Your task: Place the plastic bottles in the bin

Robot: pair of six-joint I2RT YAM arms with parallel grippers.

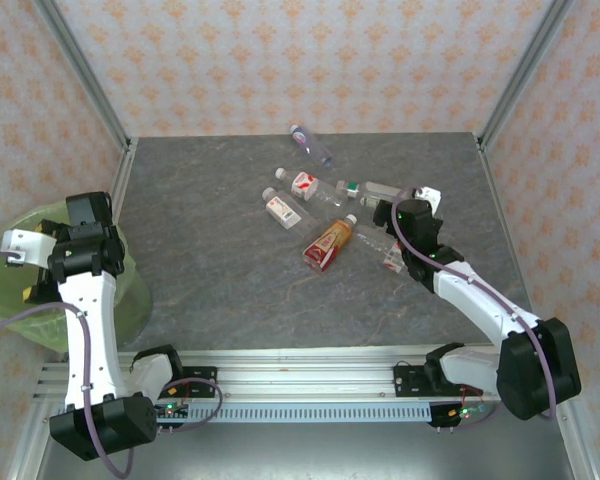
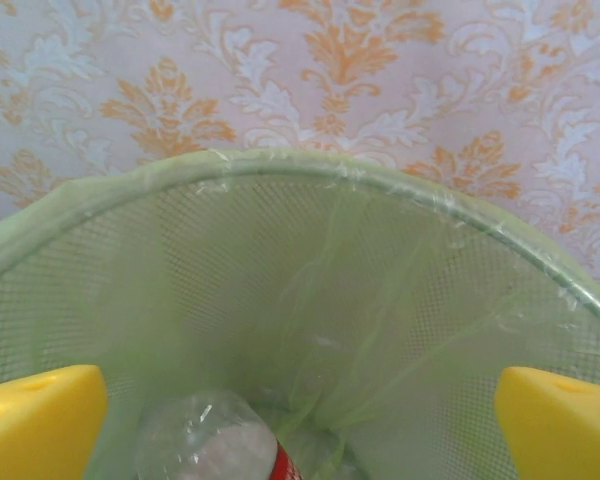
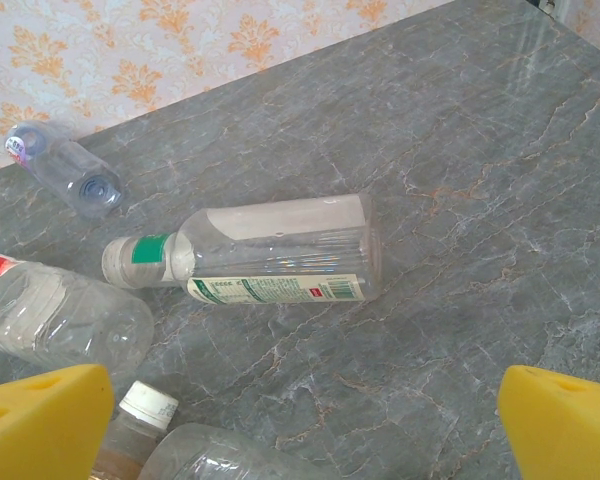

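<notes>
Clear crinkled bottle (image 2: 205,440), inside green-bagged bin (image 2: 280,170) — left tool (image 2: 300,400) wide, right tool (image 3: 305,400) wide

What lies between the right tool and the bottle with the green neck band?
Nothing visible does. In the right wrist view the green-banded bottle lies on its side on bare table, ahead of the open right tool. A crushed bottle and a white-capped one sit off to the left.
</notes>
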